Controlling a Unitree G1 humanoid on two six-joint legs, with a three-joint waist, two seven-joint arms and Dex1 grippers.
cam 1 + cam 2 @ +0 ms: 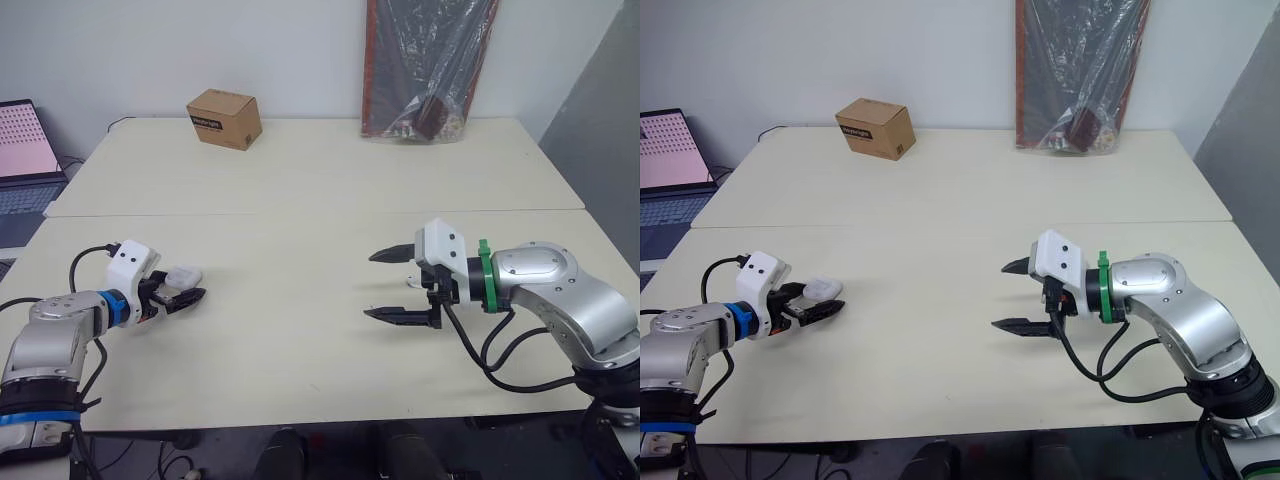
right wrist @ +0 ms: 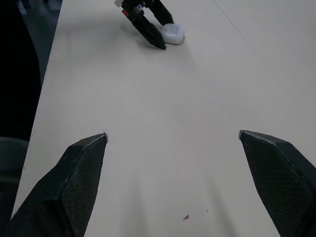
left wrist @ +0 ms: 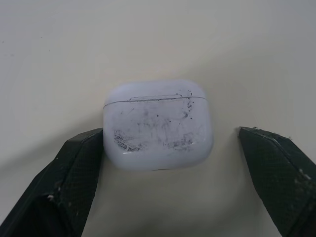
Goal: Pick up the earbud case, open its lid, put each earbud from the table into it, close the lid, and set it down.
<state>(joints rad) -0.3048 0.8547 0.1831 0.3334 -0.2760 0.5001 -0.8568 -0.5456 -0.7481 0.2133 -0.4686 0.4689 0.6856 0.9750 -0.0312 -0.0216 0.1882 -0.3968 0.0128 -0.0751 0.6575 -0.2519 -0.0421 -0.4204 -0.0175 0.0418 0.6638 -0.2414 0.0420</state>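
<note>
The white earbud case (image 3: 158, 126), lid closed and scuffed with dark marks, lies on the cream table (image 1: 300, 360) at the near left. My left gripper (image 1: 185, 286) is open around it. One finger (image 3: 74, 168) touches the case's side, and the other finger (image 3: 276, 168) stands a little apart from it. Out over the table's right half my right gripper (image 1: 369, 285) is open, well above the surface, with nothing between its fingers. It points toward the case (image 2: 173, 33) from well away.
A brown cardboard box (image 1: 224, 118) sits at the far left of the table. A dark plastic-wrapped panel (image 1: 430, 65) leans on the wall at the far right. A laptop (image 1: 25, 150) stands beyond the table's left edge. A seam (image 1: 300, 213) crosses the tabletop.
</note>
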